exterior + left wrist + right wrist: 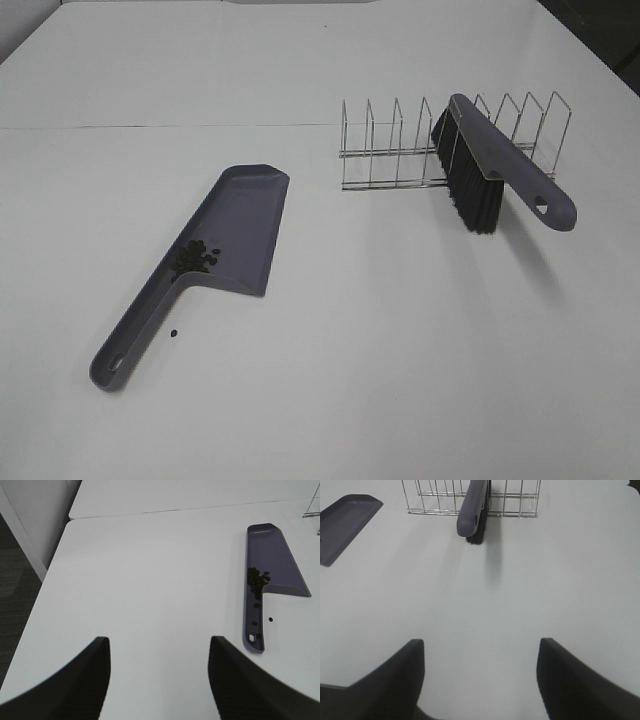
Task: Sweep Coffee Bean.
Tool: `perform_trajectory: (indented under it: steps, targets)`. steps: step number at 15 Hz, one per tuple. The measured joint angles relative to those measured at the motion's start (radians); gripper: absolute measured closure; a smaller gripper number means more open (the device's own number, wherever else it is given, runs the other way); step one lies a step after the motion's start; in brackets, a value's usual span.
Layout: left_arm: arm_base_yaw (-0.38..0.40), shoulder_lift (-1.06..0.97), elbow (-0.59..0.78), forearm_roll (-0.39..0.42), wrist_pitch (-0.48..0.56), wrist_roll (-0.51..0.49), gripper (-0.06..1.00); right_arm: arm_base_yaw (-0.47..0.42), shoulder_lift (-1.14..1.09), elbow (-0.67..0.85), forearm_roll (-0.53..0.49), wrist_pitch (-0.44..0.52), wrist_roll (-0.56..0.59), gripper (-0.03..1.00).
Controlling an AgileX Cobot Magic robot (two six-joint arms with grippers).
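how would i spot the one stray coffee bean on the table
Find the purple dustpan on the white table. Beside its handle, on bare table, lies one dark bean, apart from the cluster of beans inside the pan.

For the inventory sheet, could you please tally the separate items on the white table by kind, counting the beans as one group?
Grey-purple plastic dustpan: 1
Grey-purple hand brush with black bristles: 1
Silver wire rack: 1
Cluster of dark coffee beans in the dustpan: 1
Stray dark bean on the table beside the dustpan handle: 1
Total: 5
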Motion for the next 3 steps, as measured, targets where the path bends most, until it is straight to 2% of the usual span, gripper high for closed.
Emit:
perform_trajectory:
  steps: [3]
  targets:
    - [0.0,0.0,0.0,0.0,0.0,0.0,0.43,0.0,0.0,0.0,0.0,0.0,0.0,0.41]
